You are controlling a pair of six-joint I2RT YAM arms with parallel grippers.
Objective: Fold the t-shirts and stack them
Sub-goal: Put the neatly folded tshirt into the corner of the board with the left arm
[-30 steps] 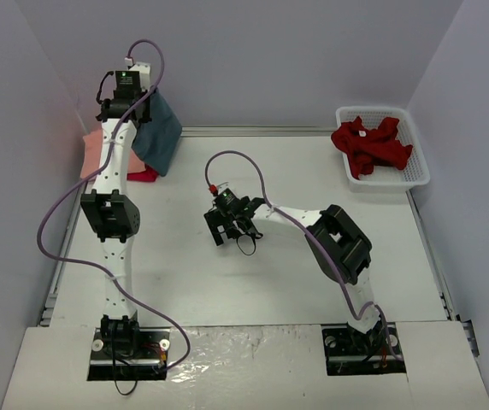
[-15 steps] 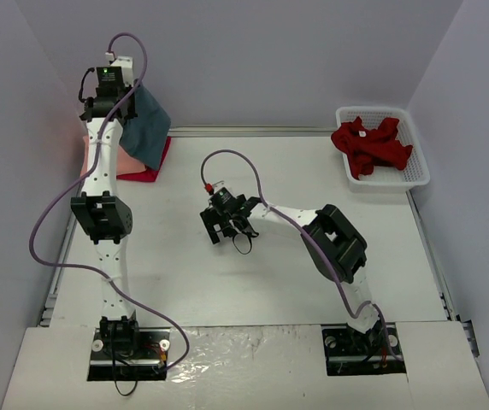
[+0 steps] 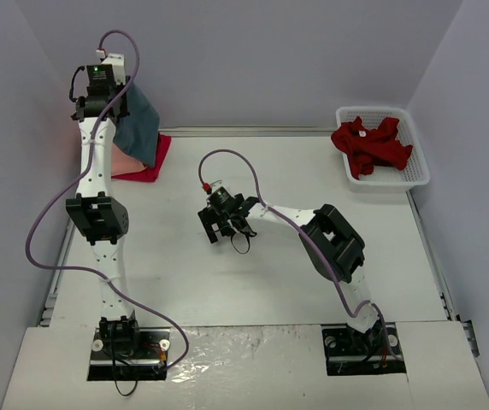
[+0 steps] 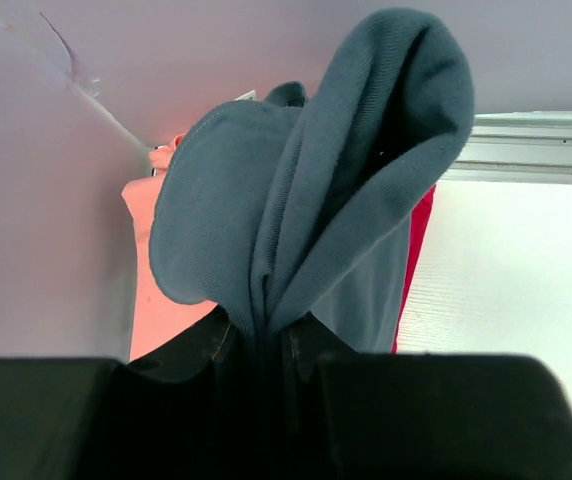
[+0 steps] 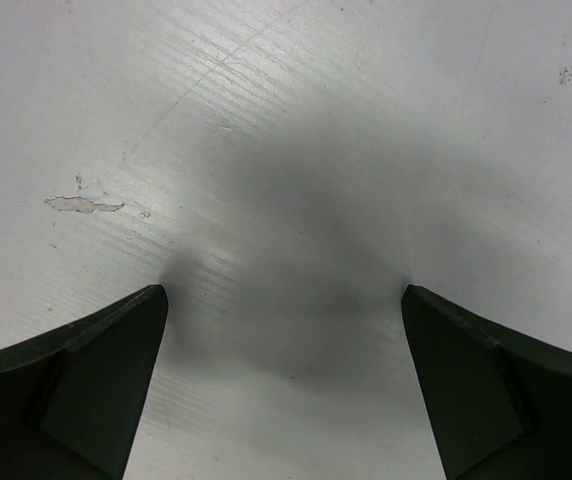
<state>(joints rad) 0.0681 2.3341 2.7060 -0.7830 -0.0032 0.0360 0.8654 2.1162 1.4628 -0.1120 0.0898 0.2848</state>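
Slate-blue t-shirt [image 4: 306, 200] hangs pinched in left claw [image 4: 271, 345] (right claw [image 5: 281, 300] wide above white table [image 3: 185, 273]).

Left claw [image 4: 266, 350] pinches slate-blue t-shirt [image 4: 306, 200]; salmon-pink shirt [image 4: 161, 300] and crimson shirt [image 4: 418, 240] lie behind it.

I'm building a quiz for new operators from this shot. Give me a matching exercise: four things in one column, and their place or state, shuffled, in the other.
Things
1. blue shirt
2. dark red shirt
3. pink shirt
4. right gripper

Place or state
A. open above bare table
B. lying at the far left corner
C. crumpled in the basket
D. hanging, pinched in the left gripper

Pairs: 1-D; 2-C; 3-B; 4-A
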